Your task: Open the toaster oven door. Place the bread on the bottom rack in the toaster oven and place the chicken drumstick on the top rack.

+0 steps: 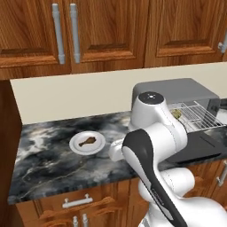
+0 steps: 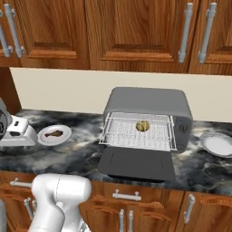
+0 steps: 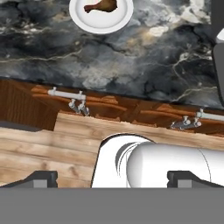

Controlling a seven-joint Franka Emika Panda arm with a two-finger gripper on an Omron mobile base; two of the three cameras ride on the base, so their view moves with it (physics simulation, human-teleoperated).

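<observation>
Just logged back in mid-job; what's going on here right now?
The grey toaster oven has its dark door folded down. The small round yellowish roll sits on a pulled-out silver wire rack. The brown chicken drumstick lies on its white plate. The open gripper holds nothing.

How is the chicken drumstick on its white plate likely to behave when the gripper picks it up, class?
The chicken drumstick tapers from a thick end to a thin bone, so it may pivot if gripped off-centre. It looks solid, probably stiff rather than floppy. Its rounded body lies loose on the plate, so a nudge could slide or roll it.
</observation>
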